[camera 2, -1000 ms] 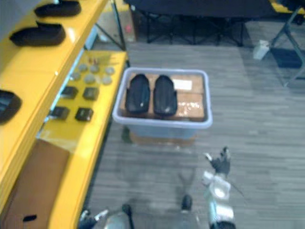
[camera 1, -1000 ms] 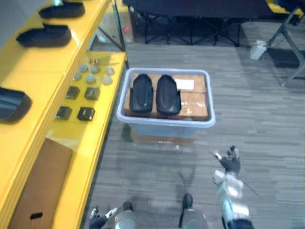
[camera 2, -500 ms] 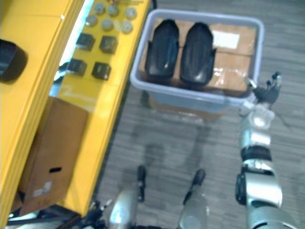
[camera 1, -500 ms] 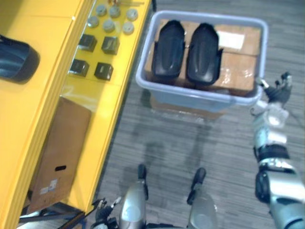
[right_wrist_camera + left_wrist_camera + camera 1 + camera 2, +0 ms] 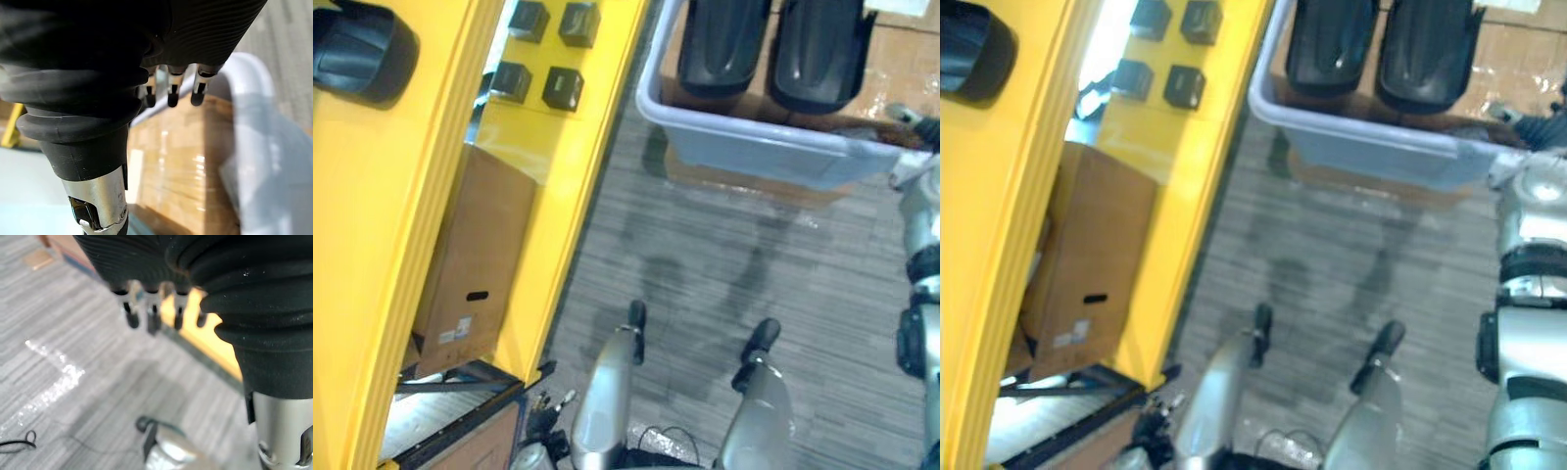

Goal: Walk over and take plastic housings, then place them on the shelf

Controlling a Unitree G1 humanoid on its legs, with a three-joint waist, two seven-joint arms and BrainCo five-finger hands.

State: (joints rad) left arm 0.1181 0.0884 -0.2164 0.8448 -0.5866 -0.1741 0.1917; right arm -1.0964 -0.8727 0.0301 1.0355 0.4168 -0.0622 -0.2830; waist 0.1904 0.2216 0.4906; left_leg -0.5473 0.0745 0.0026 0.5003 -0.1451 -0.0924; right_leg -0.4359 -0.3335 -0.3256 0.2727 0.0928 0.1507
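As they lie side by side in the pale blue bin [image 5: 754, 145], the two black plastic housings, the left one [image 5: 720, 44] and the right one [image 5: 818, 54], keep their long axes parallel. Both point straight away from the robot, with their rounded near ends close to the bin's near wall. Their far ends are cut off at the edge of the head views. They rest on taped cardboard boxes [image 5: 901, 69] that fill the bin, and they take up its left part.

The right hand [image 5: 1531, 127] hangs at the bin's near right corner, just above the rim. In its wrist view its fingers [image 5: 170, 93] are straight and slightly apart over the cardboard, holding nothing.

The bin stands on a brown cardboard box on the grey carpet floor [image 5: 705, 264], just beside the yellow shelf [image 5: 401, 196] on the robot's left. A third black housing [image 5: 362, 54] sits on the shelf's upper level. Small dark square parts [image 5: 563, 88] sit in rows on the lower level, and a brown cardboard box [image 5: 475, 264] stands there too, nearer the robot.

The left hand [image 5: 152, 316] hangs low beside the shelf. Its fingers [image 5: 131, 316] are straight and loose over the carpet, and it holds nothing.
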